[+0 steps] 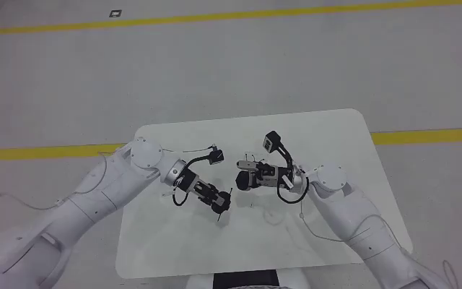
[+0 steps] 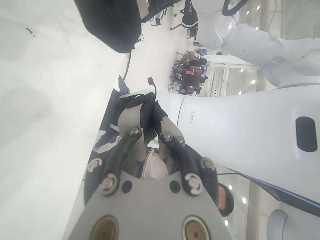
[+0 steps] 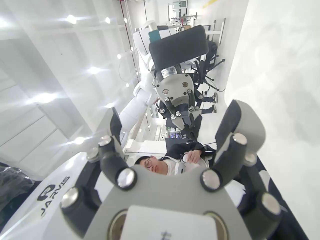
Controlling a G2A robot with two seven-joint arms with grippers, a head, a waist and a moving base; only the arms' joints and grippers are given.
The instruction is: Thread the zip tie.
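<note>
I held the black zip tie clamped in my left gripper, just lower left of my right gripper, whose jaws stood apart.

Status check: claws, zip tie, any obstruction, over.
Left claw shut on zip tie, held above the table. Right claw open, empty, facing it, apart. No obstruction seen between them.

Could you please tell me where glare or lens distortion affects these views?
Top view: even light, no glare on the table. Left wrist view: the table washes out to near white beside the left pincer, straight edges bow. Right wrist view: ceiling lights flare, the wide lens bends the room around the open right pincer.
</note>
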